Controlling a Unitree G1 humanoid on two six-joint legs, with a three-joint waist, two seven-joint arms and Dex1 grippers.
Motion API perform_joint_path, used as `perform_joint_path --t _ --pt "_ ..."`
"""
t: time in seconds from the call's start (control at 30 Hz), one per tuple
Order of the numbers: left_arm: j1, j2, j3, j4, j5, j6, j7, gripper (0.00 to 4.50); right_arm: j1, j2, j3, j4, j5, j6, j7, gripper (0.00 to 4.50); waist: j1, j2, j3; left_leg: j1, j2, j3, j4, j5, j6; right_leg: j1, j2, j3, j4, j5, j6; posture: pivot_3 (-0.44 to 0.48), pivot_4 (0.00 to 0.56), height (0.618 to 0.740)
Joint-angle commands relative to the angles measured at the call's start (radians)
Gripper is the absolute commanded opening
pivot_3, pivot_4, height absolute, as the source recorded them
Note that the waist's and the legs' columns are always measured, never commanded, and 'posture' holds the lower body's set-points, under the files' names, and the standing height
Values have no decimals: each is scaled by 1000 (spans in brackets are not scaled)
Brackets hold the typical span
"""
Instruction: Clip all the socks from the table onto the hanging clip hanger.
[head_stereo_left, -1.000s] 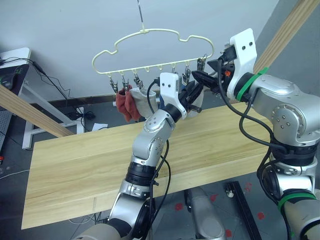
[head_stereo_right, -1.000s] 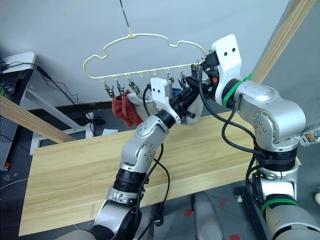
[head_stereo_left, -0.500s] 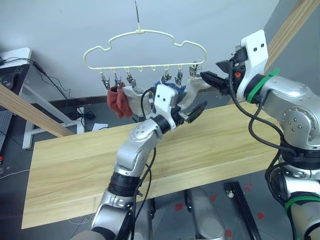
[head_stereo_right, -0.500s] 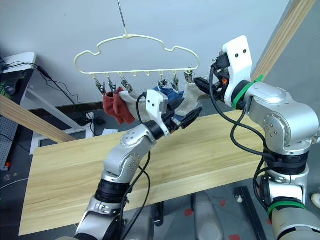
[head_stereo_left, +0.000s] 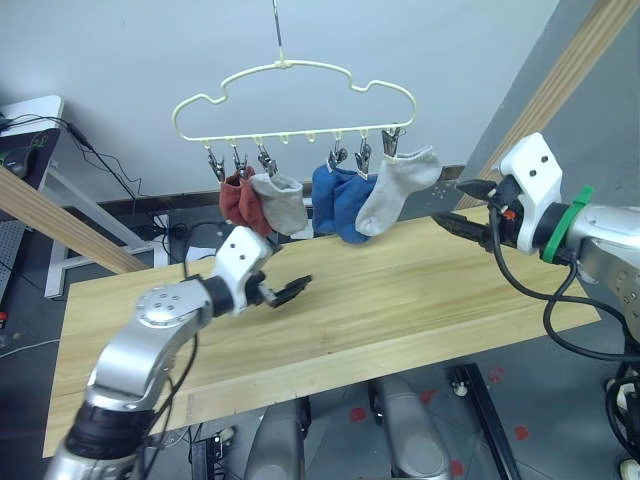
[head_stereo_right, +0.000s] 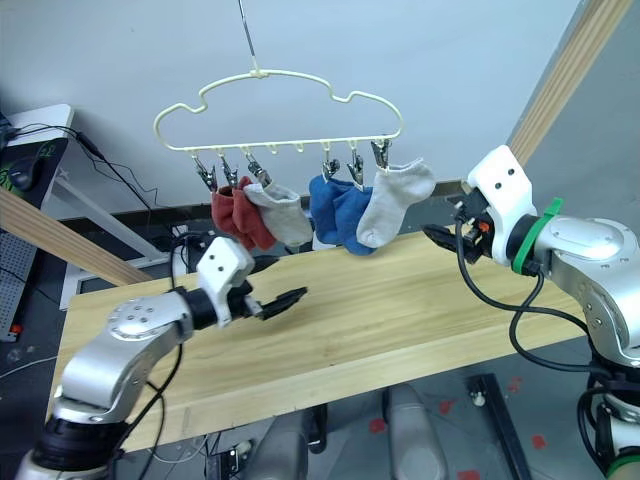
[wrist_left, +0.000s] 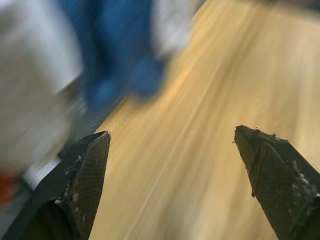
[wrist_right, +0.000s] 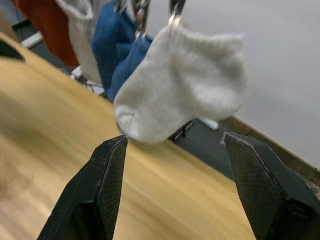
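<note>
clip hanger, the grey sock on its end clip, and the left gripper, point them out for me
clip hanger (head_stereo_left: 300, 64): left eye view, top of the pale yellow wire.
grey sock (head_stereo_left: 385, 195): left eye view, middle of the fabric.
left gripper (head_stereo_right: 283, 301): right eye view, between its open fingertips.

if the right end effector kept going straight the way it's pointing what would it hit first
Probably the light grey sock hanging from the clip hanger. The open right end effector points just under its toe, so it might slip beneath.
</note>
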Motion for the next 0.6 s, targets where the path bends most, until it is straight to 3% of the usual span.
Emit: perform_joint_path --t 0.03,0.2,0.6 --pt "69 65 113 -20 -15 -27 -48 4218 45 -46 -59 -31 5 -69 55 3210 4 0 -6 0 0 0 -1 0 0 0 0 0 0 0 0 -180 245 740" --pt "133 112 192 27 -22 -39 -86 4218 101 -68 -72 -3 -8 -143 90 3210 23 -1 -41 1 0 1 -10 0 0 0 0 0 -9 1 -2 -159 200 740" --pt "149 106 233 88 -22 -65 -97 4218 142 -72 -47 66 -66 -261 112 3210 49 -4 -111 5 3 10 -12 0 0 3 -1 0 -11 2 -3 -135 132 740"
